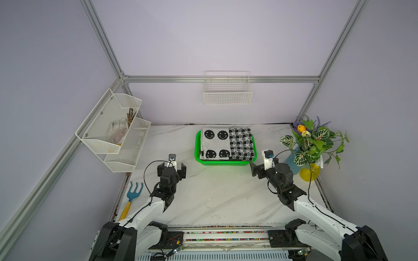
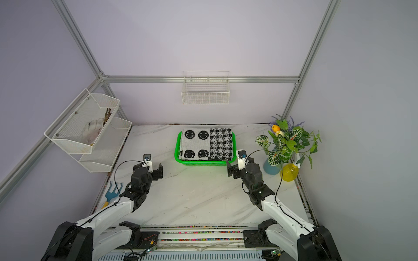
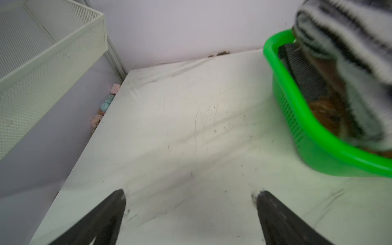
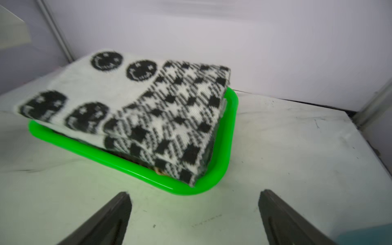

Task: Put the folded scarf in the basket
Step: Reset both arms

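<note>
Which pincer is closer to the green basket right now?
Right. The right pincer sits just off the near right corner of the basket; the left pincer is farther off, past its near left corner.

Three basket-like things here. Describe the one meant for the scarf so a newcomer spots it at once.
On the marble table, near its back edge and below the wall's wire basket, sits the basket, with the folded scarf lying in it. It alone is bright green plastic and stands on the table; the wire basket and mesh rack are white and wall-mounted.
</note>
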